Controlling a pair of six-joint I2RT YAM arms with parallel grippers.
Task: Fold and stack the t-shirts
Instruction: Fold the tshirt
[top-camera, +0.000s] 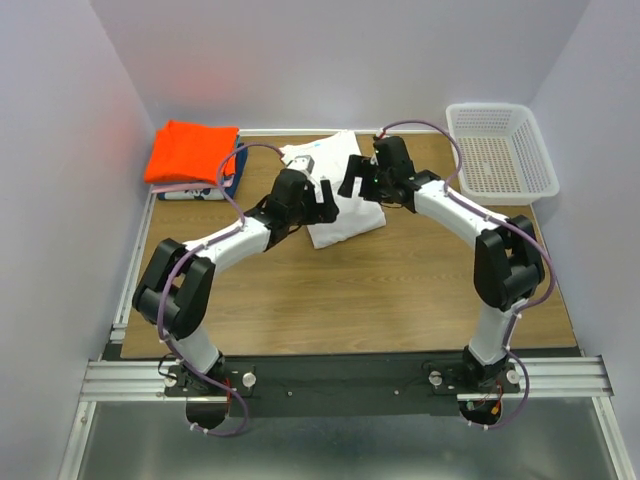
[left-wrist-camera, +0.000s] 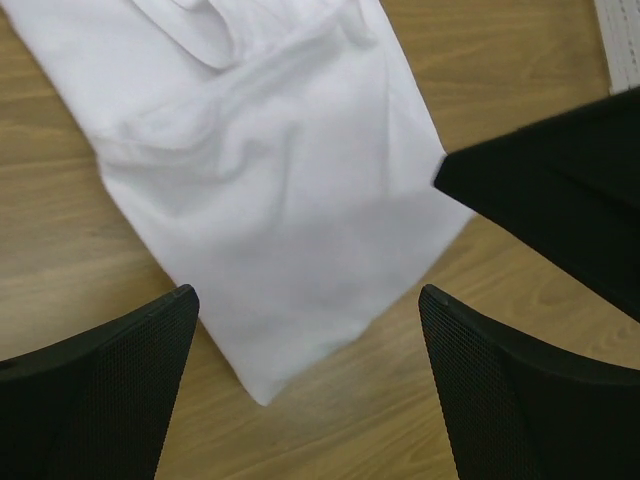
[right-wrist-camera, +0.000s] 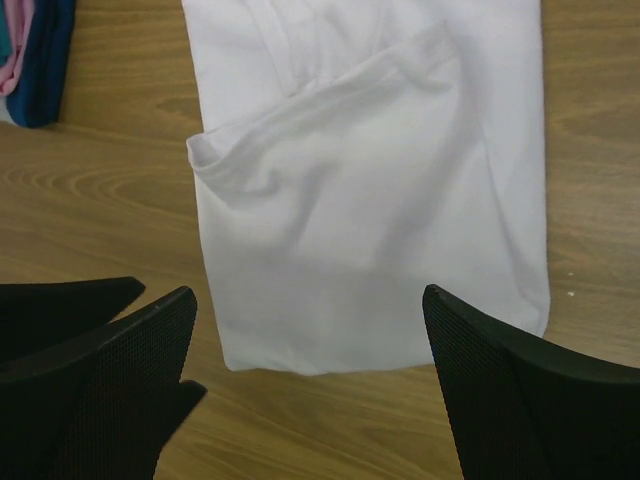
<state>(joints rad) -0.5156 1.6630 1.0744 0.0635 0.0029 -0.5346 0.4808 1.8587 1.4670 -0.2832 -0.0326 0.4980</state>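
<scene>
Left gripper and right gripper hovered spread, empty, over white shirt at table's far middle; so close, they risked colliding or pinching one layer, undoing fold.

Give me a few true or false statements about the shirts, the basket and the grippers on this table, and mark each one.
1. The orange shirt lies on top of the dark blue shirt. True.
2. The left gripper is clamped on the white shirt. False: it is open above it, holding nothing.
3. A shirt lies in the basket. False: no shirt is in it.
4. The white shirt lies on the table, apart from the orange one. True.
</scene>
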